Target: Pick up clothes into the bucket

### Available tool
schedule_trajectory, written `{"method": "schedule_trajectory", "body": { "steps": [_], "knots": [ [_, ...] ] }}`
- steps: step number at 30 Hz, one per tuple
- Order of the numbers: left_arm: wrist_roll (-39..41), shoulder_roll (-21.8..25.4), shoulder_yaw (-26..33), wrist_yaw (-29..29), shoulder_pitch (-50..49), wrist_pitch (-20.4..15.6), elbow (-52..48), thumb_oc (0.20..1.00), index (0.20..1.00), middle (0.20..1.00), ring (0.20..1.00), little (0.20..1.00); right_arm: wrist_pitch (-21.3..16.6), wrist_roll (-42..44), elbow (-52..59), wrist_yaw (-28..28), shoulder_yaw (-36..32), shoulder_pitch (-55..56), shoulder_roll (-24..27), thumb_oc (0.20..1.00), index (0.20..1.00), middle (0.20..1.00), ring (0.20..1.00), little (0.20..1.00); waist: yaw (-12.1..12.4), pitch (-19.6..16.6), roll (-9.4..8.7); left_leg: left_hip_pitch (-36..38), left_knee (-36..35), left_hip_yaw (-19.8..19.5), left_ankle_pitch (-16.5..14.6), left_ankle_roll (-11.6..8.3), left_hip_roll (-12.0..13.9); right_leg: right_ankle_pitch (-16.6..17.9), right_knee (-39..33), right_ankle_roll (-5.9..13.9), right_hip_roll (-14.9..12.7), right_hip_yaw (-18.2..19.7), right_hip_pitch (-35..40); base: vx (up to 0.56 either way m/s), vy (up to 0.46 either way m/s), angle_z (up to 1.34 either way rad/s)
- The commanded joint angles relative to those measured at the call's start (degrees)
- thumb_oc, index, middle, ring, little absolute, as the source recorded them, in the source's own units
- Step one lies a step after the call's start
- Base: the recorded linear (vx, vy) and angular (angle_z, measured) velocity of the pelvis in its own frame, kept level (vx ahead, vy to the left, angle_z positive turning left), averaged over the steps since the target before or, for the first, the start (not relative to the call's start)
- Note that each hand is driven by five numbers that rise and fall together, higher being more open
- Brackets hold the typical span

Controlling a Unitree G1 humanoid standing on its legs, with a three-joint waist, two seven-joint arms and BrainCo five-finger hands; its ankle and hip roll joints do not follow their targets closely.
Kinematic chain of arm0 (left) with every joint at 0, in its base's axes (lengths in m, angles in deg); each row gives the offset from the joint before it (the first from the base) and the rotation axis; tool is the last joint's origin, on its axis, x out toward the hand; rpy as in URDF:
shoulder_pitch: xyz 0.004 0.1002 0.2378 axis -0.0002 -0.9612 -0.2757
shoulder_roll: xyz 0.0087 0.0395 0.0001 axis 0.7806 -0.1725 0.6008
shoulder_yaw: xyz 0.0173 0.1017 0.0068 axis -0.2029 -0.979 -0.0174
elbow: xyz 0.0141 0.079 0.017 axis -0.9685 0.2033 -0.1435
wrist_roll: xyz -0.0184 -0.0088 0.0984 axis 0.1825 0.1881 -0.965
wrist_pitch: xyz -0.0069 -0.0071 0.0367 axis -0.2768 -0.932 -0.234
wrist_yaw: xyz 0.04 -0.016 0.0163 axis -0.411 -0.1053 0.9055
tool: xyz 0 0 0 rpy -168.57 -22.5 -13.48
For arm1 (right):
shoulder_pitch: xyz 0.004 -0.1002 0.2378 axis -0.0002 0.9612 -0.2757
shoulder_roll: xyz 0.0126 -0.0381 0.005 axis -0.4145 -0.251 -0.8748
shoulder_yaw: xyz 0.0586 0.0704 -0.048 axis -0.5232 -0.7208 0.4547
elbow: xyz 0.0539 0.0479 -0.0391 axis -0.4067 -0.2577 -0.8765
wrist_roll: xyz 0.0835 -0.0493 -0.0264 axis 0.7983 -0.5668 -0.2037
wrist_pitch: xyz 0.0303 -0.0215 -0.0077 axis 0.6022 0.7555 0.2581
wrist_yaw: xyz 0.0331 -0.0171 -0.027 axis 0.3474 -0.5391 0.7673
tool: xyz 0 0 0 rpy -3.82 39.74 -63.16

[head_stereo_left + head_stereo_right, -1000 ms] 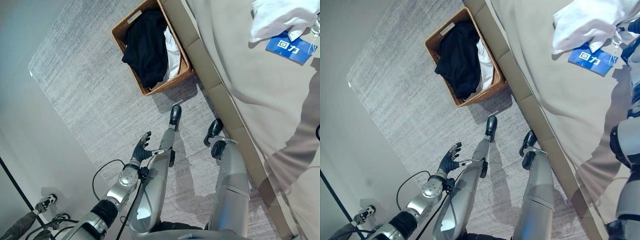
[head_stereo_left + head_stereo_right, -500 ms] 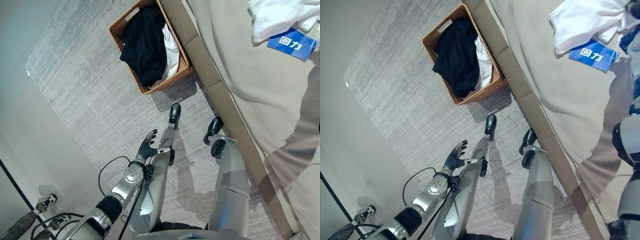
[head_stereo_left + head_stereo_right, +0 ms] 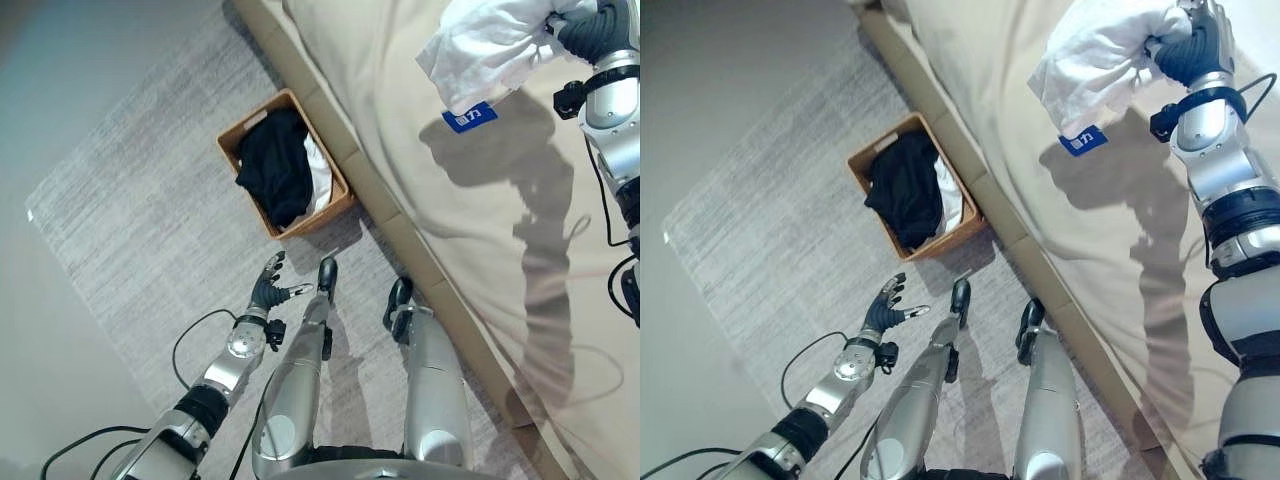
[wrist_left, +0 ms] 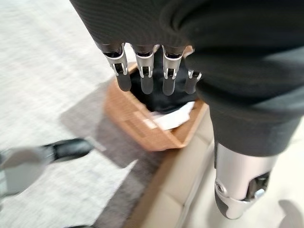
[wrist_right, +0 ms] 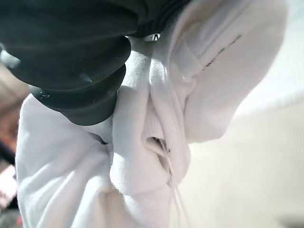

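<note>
Right hand gripping white garment above the bed, left hand open over rug, basket holding dark clothes

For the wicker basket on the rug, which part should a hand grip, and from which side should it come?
Probably the cut-out handle in the short end wall of the wicker basket, the end away from the robot. The near end wall appears to have a slot too; the long walls appear plain weave. Come from the rug side, since the bed lies close along the other long wall. The open left hand is nearest.
</note>
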Motion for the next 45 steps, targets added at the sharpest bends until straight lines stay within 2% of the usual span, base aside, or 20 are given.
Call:
{"method": "schedule_trajectory", "body": {
  "steps": [1, 3, 4, 5, 7, 11, 12, 13, 19, 26, 30, 37, 38, 42, 45],
  "knots": [
    [-2.33, 3.28, 3.58, 0.63, -4.19, -2.83, -4.27, 1.0, 1.0, 1.0, 1.0, 1.0, -3.96, 0.55, 6.07, -1.89, -3.89, -0.03, 2.91, 0.2, 0.2, 0.2, 0.2, 0.2, -0.6, -2.91, -4.77, 4.7, 5.77, 2.88, -9.4, 0.17, 0.06, 10.09, -11.68, 5.03, -0.56, 3.59, 6.8, 0.11, 0.099, -0.45],
    [-1.87, 4.45, 5.32, 1.47, -5.49, -2.97, -6.57, 1.0, 1.0, 1.0, 1.0, 1.0, -4.13, -0.62, 10.72, -0.52, -5.46, 4.73, 2.75, 0.2, 0.2, 0.2, 0.2, 0.2, -0.94, -5.61, -5.49, 7.81, 5.03, 3.98, -10.41, 0.48, 0.21, 10.81, -14.65, 5.49, 0.07, 4.66, 10.19, 0.17, 0.088, -0.48],
    [-2.24, 5.57, 6.55, 2.84, -6.72, -2.96, -8.85, 1.0, 1.0, 1.0, 1.0, 1.0, -4.3, -1.49, 14.85, 1.41, -6.96, 9.92, 3.05, 0.2, 0.2, 0.2, 0.2, 0.2, -1.22, -8.08, -5.81, 10.73, 4.13, 4.67, -11.3, 0.78, 0.33, 11.04, -16.99, 5.87, 0.55, 5.46, 13.21, 0.17, 0.066, -0.41],
    [-2.23, 5.69, 6.51, 2.85, -6.76, -2.92, -8.93, 1.0, 1.0, 1.0, 1.0, 1.0, -4.25, -1.54, 15.0, 1.4, -7.22, 10.19, 3.04, 0.2, 0.2, 0.2, 0.2, 0.2, -1.16, -8.17, -5.92, 10.67, 3.93, 4.68, -11.0, 0.8, 0.29, 11.36, -17.29, 5.87, 0.53, 5.45, 13.2, 0.14, 0.055, -0.37],
    [-3.31, 6.5, 7.72, 3.16, -6.77, -2.86, -10.54, 1.0, 1.0, 1.0, 1.0, 1.0, -4.41, -2.41, 19.68, 3.48, -8.86, 15.6, 2.66, 0.2, 0.2, 0.2, 0.2, 0.2, -1.52, -10.57, -6.15, 13.1, 2.71, 5.31, -11.52, 1.01, 0.51, 11.52, -19.11, 6.3, 0.76, 5.79, 15.49, 0.09, 0.036, -0.31],
    [-3.8, 7.89, 10.22, 5.17, -7.17, -2.22, -16.61, 1.0, 1.0, 1.0, 1.0, 1.0, -3.76, -3.63, 27.65, 8.86, -13.66, 28.73, 2.07, 0.2, 0.2, 0.2, 0.2, 0.2, -1.81, -15.88, -6.48, 17.56, -1.38, 6.27, -11.09, 1.17, 0.82, 12.74, -23.56, 7.13, 0.83, 5.42, 20.16, 0.11, 0.034, -0.15],
    [-3.91, 8.98, 11.72, 6.63, -7.14, -2.0, -20.83, 1.0, 1.0, 1.0, 1.0, 1.0, -3.05, -4.06, 31.01, 11.31, -16.08, 34.26, 1.74, 0.2, 0.2, 0.2, 0.2, 0.2, -2.01, -18.19, -6.63, 19.3, -2.88, 6.5, -11.14, 1.1, 1.04, 12.83, -25.07, 7.35, 0.77, 4.81, 22.11, 0.09, 0.009, -0.01],
    [-3.89, 9.11, 11.65, 6.68, -7.31, -1.88, -21.04, 1.0, 1.0, 1.0, 1.0, 1.0, -2.95, -4.12, 31.31, 11.36, -16.46, 34.76, 1.7, 0.2, 0.2, 0.2, 0.2, 0.2, -1.93, -18.22, -6.71, 19.47, -3.03, 6.46, -11.09, 1.1, 1.05, 12.87, -25.21, 7.35, 0.79, 4.76, 22.3, 0.1, 0.005, 0.02],
    [-4.37, 13.78, 12.43, 12.0, -4.52, -0.89, -31.13, 1.0, 1.0, 1.0, 1.0, 1.0, -1.23, -3.91, 38.48, 18.92, -19.75, 44.9, 1.08, 0.2, 0.2, 0.2, 0.2, 0.2, -1.84, -23.72, -7.84, 23.83, -5.76, 7.04, -11.4, 0.81, 1.51, 13.06, -28.7, 7.84, 1.17, 3.58, 27.14, 0.08, 0.002, 0.03],
    [-5.29, 18.96, 6.35, 18.48, 3.77, -0.53, -38.31, 1.0, 1.0, 1.0, 1.0, 1.0, -0.59, -1.76, 45.49, 25.35, -18.59, 47.93, 1.01, 0.2, 0.2, 0.2, 0.2, 0.2, -1.96, -27.06, -8.5, 26.75, -8.12, 7.08, -10.95, 0.44, 2.21, 12.66, -29.82, 7.82, 1.46, 2.65, 30.23, 0.03, 0.002, 0.05],
    [-6.47, 19.11, 3.77, 19.9, 5.74, -0.55, -39.13, 1.0, 1.0, 1.0, 1.0, 1.0, -0.71, -0.54, 47.86, 26.39, -18.57, 48.34, -0.46, 0.2, 0.2, 0.2, 0.2, 0.2, -1.87, -27.55, -8.61, 27.56, -8.29, 7.03, -11.08, 0.43, 2.49, 12.45, -30.17, 7.78, 1.53, 2.34, 31.28, 0.02, -0.002, 0.0],
    [-9.67, 17.65, -0.83, 21.8, 8.22, -0.38, -38.72, 1.0, 1.0, 1.0, 1.0, 1.0, -1.76, 0.99, 53.06, 26.9, -18.64, 48.4, -5.0, 0.2, 0.2, 0.2, 0.2, 0.2, -1.92, -28.41, -8.43, 28.6, -8.23, 6.71, -11.46, 0.61, 2.48, 11.89, -30.3, 7.68, 1.63, 2.35, 32.59, 0.01, 0.003, -0.02],
    [-10.04, 16.63, -1.57, 21.86, 8.51, -0.37, -38.36, 1.0, 1.0, 1.0, 1.0, 1.0, -2.0, 2.05, 54.21, 27.13, -18.17, 48.14, -6.91, 0.2, 0.2, 0.2, 0.2, 0.2, -1.88, -28.53, -8.42, 28.8, -8.27, 6.64, -11.54, 0.63, 2.5, 11.77, -30.39, 7.63, 1.67, 2.33, 32.88, 0.0, 0.0, 0.0],
    [-10.83, 14.57, -2.61, 21.81, 9.03, -0.19, -37.51, 1.0, 1.0, 1.0, 1.0, 1.0, -2.08, 3.38, 55.92, 28.04, -16.99, 47.6, -8.9, 0.2, 0.2, 0.2, 0.2, 0.2, -1.9, -28.63, -8.64, 28.56, -8.05, 6.49, -11.1, 0.72, 2.36, 12.04, -30.25, 7.5, 1.52, 2.26, 32.77, 0.0, 0.0, 0.0],
    [-12.47, 12.35, -3.36, 21.51, 9.75, -0.2, -36.74, 1.0, 1.0, 1.0, 1.0, 1.0, -1.45, 8.09, 57.85, 30.68, -14.75, 46.81, -10.75, 0.2, 0.2, 0.2, 0.2, 0.2, -1.85, -28.62, -8.87, 28.85, -8.05, 6.34, -11.17, 0.75, 2.49, 11.75, -30.21, 7.32, 1.56, 2.15, 33.1, 0.0, 0.0, 0.0]
  ]
}}
